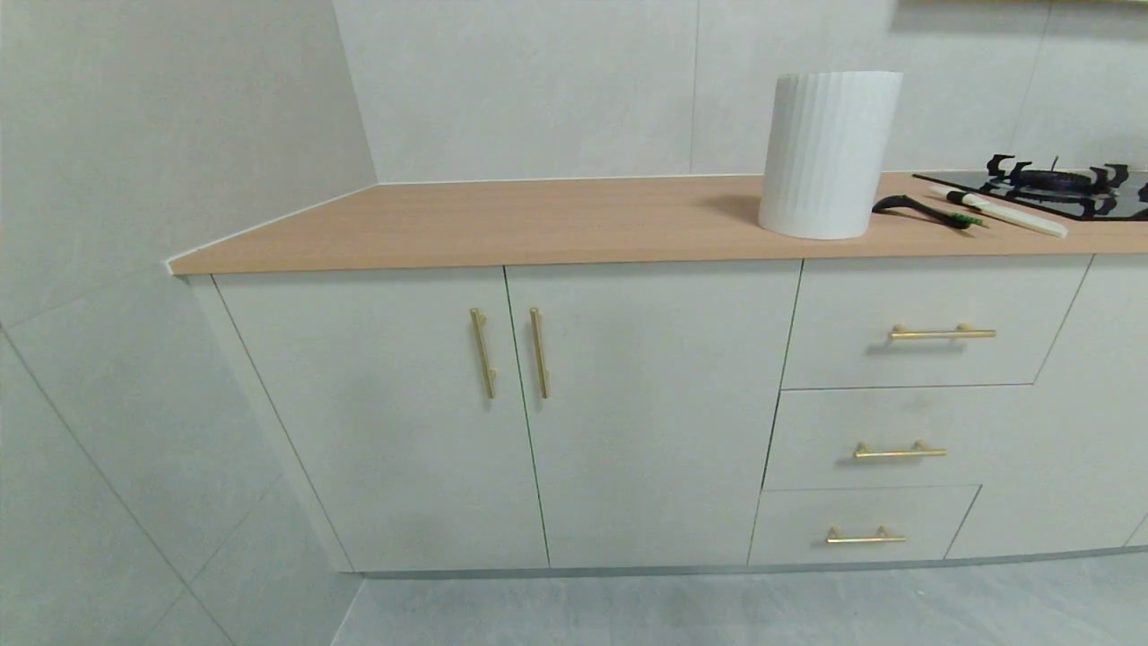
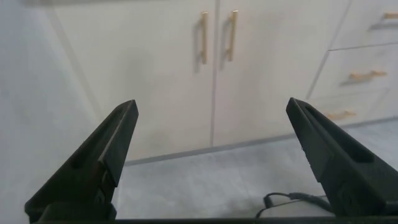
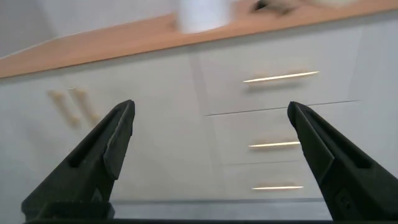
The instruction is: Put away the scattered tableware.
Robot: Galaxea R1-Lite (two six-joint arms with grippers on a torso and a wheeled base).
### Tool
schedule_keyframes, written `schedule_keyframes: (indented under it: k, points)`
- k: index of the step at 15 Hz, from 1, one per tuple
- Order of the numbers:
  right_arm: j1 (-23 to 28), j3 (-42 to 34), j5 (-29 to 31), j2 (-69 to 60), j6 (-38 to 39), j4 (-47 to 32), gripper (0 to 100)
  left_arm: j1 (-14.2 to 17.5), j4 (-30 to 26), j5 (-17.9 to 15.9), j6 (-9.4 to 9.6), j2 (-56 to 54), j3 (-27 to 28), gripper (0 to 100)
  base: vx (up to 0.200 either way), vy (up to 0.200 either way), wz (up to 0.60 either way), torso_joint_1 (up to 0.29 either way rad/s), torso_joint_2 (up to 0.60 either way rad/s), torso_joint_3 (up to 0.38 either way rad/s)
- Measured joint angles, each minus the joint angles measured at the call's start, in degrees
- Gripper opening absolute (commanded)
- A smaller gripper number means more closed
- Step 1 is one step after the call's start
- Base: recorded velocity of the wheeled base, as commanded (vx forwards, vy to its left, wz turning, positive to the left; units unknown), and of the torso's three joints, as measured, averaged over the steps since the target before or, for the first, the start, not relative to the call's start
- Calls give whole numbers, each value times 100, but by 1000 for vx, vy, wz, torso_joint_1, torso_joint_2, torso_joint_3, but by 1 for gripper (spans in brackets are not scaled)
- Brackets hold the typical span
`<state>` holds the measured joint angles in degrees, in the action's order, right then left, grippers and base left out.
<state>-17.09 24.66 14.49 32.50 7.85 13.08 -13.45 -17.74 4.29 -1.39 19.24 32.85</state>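
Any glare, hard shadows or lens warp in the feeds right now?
Head view: even light; the white ribbed container throws a soft shadow to its left on the countertop, and the cabinet lines bow near the frame's edges. Right wrist view: the drawer handles glare almost white. Left wrist view: door handles show gold, no glare.

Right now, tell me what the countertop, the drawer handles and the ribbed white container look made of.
Countertop: wood or wood-look laminate, matte, with faint lengthwise grain.
Drawer handles: metal, probably brass-toned, satin gold sheen.
Ribbed white container: likely plastic or ceramic, matte, with vertical flutes; cannot tell which.
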Motion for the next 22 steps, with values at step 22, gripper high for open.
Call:
schedule_keyframes:
  k: [22]
  points:
    - [1709,-2459,-1918,-3255,-880,-1279,100,1369,1915,-112,406,-1921,-3261,100,0,0,0,0,0,0]
